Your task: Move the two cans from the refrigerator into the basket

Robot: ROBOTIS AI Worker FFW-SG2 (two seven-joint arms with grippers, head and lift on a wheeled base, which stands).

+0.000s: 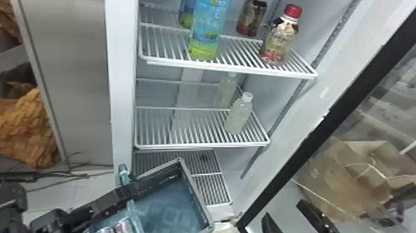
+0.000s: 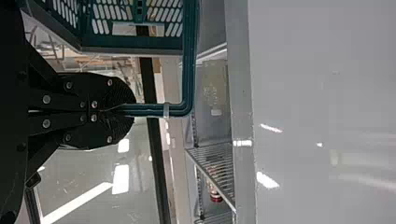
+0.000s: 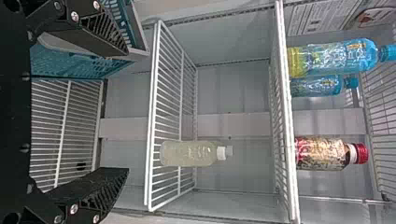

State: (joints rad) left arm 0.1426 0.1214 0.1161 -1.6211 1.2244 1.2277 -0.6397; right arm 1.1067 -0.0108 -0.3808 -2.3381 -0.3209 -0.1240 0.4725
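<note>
The teal basket (image 1: 173, 198) with a dark rim is tilted in front of the refrigerator's lowest rack. My left gripper (image 1: 128, 189) is at its left side; in the left wrist view that gripper (image 2: 109, 111) is shut on the basket's handle (image 2: 187, 60). Inside the basket, at the bottom edge of the head view, lies a colourful printed item (image 1: 119, 226); I cannot tell whether it is a can. My right gripper (image 1: 291, 215) stands right of the basket, near the door. In the right wrist view, the right gripper (image 3: 125, 112) is open, nothing between its fingers, facing the shelves.
A blue-green bottle (image 1: 205, 34) and a red-capped bottle (image 1: 278, 40) stand on the upper shelf (image 1: 235, 72). One pale bottle (image 1: 238, 114) stands on the shelf below (image 1: 198, 145). The open door's dark edge (image 1: 309, 139) slants along the right, a paper bag (image 1: 349, 182) showing beyond its glass.
</note>
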